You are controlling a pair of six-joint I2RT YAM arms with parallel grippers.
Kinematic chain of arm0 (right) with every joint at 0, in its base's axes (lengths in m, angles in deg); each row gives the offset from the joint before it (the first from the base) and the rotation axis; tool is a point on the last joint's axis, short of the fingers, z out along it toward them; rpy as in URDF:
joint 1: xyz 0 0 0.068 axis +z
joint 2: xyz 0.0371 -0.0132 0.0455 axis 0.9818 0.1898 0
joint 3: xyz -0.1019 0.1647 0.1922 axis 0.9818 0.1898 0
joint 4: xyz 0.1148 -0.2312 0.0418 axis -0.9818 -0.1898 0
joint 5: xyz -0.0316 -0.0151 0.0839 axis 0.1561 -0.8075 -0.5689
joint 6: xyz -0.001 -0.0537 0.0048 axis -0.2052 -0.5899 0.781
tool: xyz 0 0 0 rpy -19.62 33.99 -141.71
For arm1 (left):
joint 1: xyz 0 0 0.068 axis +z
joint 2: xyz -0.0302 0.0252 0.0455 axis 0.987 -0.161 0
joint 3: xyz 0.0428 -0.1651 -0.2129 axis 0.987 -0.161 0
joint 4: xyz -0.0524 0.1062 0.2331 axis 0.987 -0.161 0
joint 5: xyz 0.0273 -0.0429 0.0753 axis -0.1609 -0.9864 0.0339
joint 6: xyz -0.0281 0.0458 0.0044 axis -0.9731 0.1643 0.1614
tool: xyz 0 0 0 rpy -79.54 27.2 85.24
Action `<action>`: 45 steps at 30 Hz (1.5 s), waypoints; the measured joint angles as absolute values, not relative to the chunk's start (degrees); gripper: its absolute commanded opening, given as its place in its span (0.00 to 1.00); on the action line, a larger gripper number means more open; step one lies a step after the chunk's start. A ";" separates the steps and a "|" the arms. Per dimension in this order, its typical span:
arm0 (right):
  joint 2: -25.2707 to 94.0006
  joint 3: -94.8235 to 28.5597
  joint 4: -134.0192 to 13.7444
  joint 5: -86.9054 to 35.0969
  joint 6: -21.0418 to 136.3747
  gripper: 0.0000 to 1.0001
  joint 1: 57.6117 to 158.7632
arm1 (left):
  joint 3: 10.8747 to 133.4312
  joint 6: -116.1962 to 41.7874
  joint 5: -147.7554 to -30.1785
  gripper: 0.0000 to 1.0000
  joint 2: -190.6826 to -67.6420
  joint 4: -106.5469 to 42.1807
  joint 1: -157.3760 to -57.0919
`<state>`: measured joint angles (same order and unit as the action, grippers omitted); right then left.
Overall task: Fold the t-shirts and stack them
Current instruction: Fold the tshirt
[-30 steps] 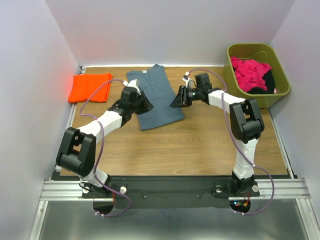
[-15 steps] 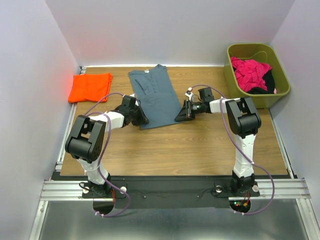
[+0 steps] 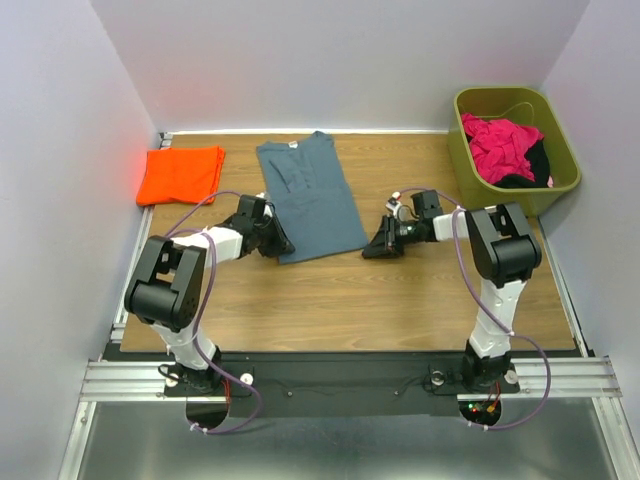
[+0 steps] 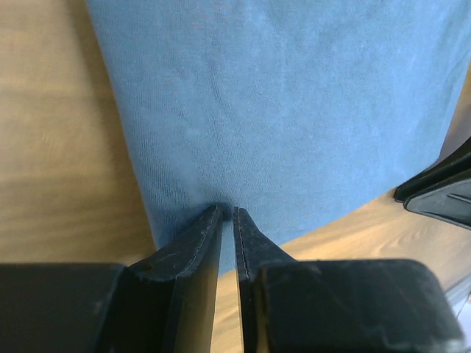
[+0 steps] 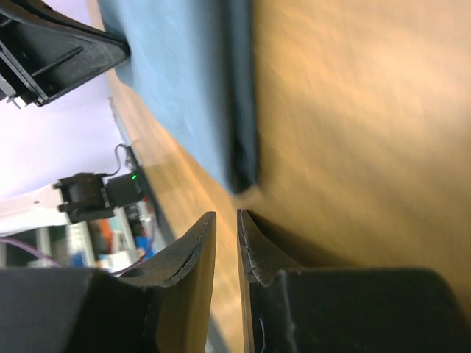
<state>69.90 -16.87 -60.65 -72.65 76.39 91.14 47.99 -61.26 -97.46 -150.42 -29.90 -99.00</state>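
White walls close in a wooden tabletop (image 3: 400, 300). On it the blue shirt (image 3: 310, 195) lies flat, folded into a long strip that runs from the far edge toward the middle, collar end farthest away. The left claw (image 3: 283, 245) sits at its near left corner. From above the grip cannot be made out, but the left wrist view shows the jaws drawn narrow on the hem, with the cloth puckered at the tips. The right claw (image 3: 375, 250) lies low just beside the near right corner. Its own camera shows the jaws nearly together with nothing between them and the corner of the cloth just ahead of the tips, apart from them. The orange shirt (image 3: 180, 173) lies folded in the far left corner, well apart from the blue one. Only the top view shows the green bin (image 3: 462, 150) at far right, which holds pink cloth (image 3: 500, 145) and black cloth (image 3: 535, 165).
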 measured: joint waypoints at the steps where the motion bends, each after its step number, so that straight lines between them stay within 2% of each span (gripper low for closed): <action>1: 69.09 -15.50 -60.69 -72.61 77.05 0.25 91.05 | 46.88 -61.00 -98.14 0.27 -149.59 -30.04 -99.02; 4: 65.97 -10.69 -61.04 -72.30 79.01 0.26 90.76 | 44.19 -60.45 -99.30 0.33 -147.21 -30.43 -99.26; 8: 60.11 -6.14 -64.45 -71.23 79.54 0.29 91.11 | 41.52 -59.95 -100.19 0.56 -142.81 -32.83 -100.39; 10: 57.86 -6.25 -66.20 -69.66 79.25 0.30 91.53 | 40.87 -59.75 -99.75 0.63 -140.12 -36.09 -100.68; 14: 56.53 -11.47 -68.75 -67.91 79.12 0.31 92.49 | 42.11 -59.62 -96.04 0.64 -135.47 -42.49 -100.92; 21: 61.38 -29.77 -67.90 -63.76 79.10 0.40 95.73 | 50.97 -59.62 -88.39 0.66 -134.57 -46.49 -99.65; 25: 63.28 -32.35 -68.40 -58.69 78.84 0.40 98.07 | 51.31 -59.78 -83.01 0.66 -134.62 -48.77 -99.35; 27: 64.46 -32.83 -69.02 -56.17 78.10 0.39 99.57 | 51.10 -59.78 -80.45 0.63 -134.86 -50.06 -99.35; 28: 65.31 -33.22 -69.69 -54.69 77.70 0.39 100.47 | 51.10 -59.71 -79.58 0.58 -135.21 -50.25 -99.35; 35: 72.92 -43.17 -72.65 -48.76 74.40 0.39 103.49 | 57.59 -57.57 -74.51 0.40 -144.69 -51.30 -99.35; 41: 80.81 -54.84 -71.68 -48.48 74.21 0.38 103.40 | 69.61 -54.29 -73.61 0.38 -155.45 -49.44 -99.35; 45: 85.33 -56.76 -71.29 -48.26 75.32 0.38 102.98 | 72.98 -53.13 -73.66 0.37 -161.52 -48.79 -99.35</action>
<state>85.33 -56.76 -71.29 -48.26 75.32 102.98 72.98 -53.13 -73.66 -161.52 -48.79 -99.35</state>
